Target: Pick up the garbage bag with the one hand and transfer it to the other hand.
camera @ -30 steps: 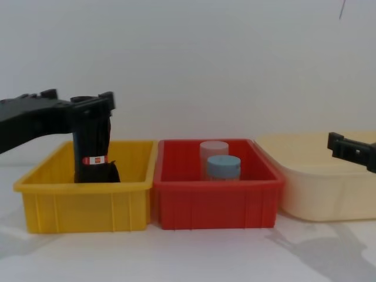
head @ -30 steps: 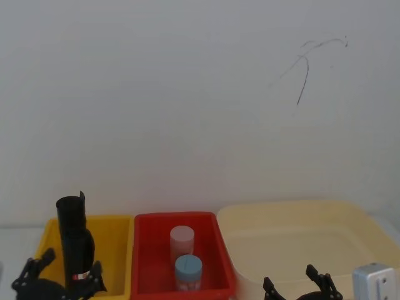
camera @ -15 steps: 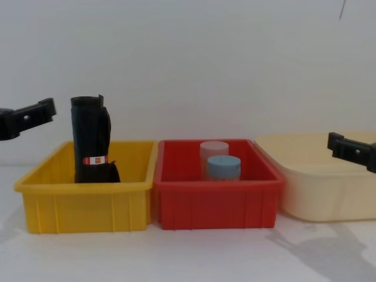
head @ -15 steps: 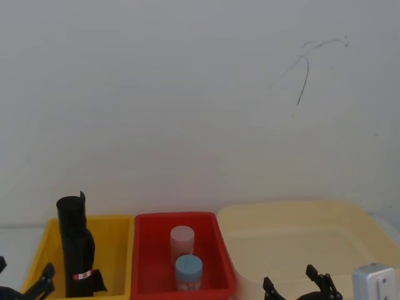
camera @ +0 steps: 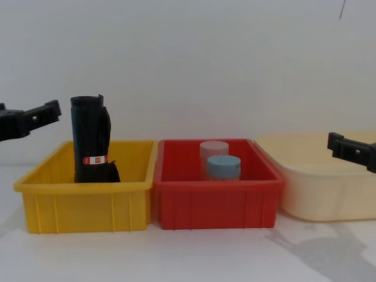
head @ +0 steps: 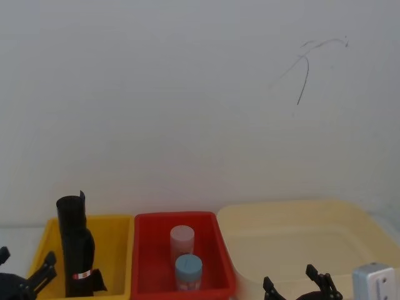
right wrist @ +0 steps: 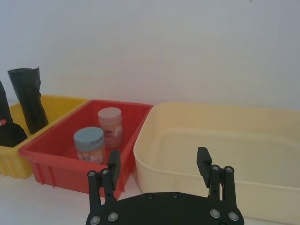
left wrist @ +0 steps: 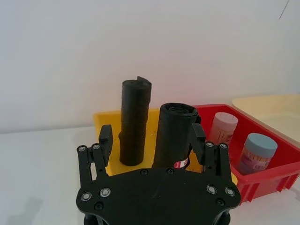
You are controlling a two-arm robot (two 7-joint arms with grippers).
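Head view had the yellow bin [head: 115,250] at the bottom left. The garbage bag [head: 84,262] stood upright inside it, its red-and-white band low on the roll, in front of a plain black roll [head: 69,219]. The left gripper [head: 27,259] sat just outside the yellow bin's left wall, fingers spread and holding nothing. A red bin [head: 147,250] sat against the yellow bin's right wall, and a cream tub [head: 300,215] lay beyond it. The right gripper [head: 289,278] hung by the tub, well apart from the yellow bin, likewise spread and empty.

Left wrist view looked past the left gripper [left wrist: 151,132], whose two fingers stood wide apart with nothing between the pads. Beyond them the garbage bag [left wrist: 174,136] rose from the yellow bin [left wrist: 105,117], nearer than the plain black roll [left wrist: 134,122] beside it.

Right wrist view showed the right gripper [right wrist: 158,159] released, with its fingers parted over the cream tub [right wrist: 211,140]. The yellow bin [right wrist: 56,101] lay far off past the red bin [right wrist: 56,150], with the garbage bag [right wrist: 5,131] cut by the picture's edge and the plain black roll [right wrist: 28,101] next to it.

Chest view set the garbage bag [camera: 91,147] upright in the yellow bin [camera: 82,205], toward its left half. The left gripper [camera: 41,114] hovered above the bin's left wall, near the roll's top but apart from it. The right gripper [camera: 352,150] was on the far side from the yellow bin, above the cream tub [camera: 329,194].
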